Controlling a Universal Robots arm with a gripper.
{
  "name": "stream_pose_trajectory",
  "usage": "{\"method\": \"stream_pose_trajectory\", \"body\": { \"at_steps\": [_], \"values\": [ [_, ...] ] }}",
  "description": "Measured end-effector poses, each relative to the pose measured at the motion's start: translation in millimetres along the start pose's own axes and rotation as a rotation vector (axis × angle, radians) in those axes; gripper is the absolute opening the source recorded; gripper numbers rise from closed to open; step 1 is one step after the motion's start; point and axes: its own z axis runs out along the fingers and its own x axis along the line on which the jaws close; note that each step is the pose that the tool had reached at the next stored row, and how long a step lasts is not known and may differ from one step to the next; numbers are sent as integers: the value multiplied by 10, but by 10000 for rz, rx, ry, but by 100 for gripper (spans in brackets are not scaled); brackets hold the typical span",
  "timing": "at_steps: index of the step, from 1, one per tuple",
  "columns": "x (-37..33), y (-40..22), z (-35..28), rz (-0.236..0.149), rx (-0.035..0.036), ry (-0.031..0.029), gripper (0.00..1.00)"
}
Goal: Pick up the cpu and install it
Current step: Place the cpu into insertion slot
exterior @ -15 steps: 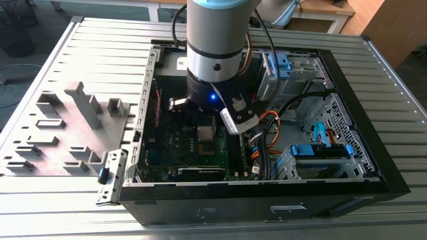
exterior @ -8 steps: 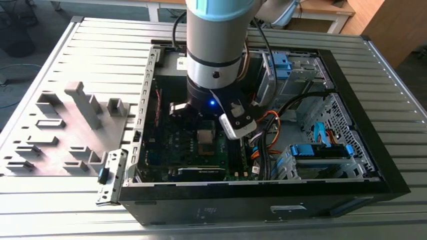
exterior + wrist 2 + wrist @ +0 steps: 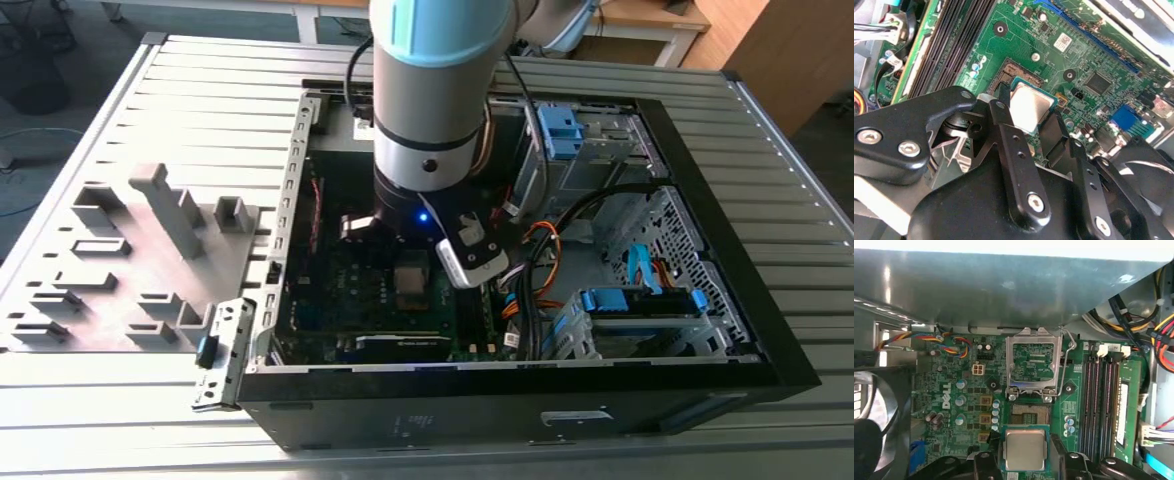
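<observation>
Aluminium, pale and ribbed, makes up the table (image 3: 200, 100). On it the black steel computer case (image 3: 534, 405) lies open across the middle and toward the exterior view's right. The arm (image 3: 427, 90), a smooth grey and light-blue cylinder, drops into the case from the upper middle of the exterior view.

In the first wrist view the glossy green motherboard (image 3: 954, 390) is crowded with small round capacitors and long black memory slots (image 3: 1099, 400). The bright metal load plate (image 3: 1034, 365) stands swung up on its hinge, so the socket (image 3: 1029, 415), a square of fine brownish contacts, lies bare.

The matte black gripper (image 3: 1025, 454) has its jaws closed on two opposite edges of the cpu (image 3: 1025, 449). The chip is a flat square with a brushed silver lid and a thin green border, and it hangs above the board just beside the socket.

The step in hand looks like bringing the chip over the socket. Judging by the fine contacts, that calls for the chip to be level, square to the socket's sides and gently handled.
</observation>
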Motion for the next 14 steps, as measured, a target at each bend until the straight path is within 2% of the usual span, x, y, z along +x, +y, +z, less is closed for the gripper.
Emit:
{"method": "stream_pose_trajectory", "body": {
  "at_steps": [8, 14],
  "values": [
    [3, -1, 141, 12, 1, -4, 47],
    [3, 0, 184, 177, 0, -2, 47]
  ]
}}
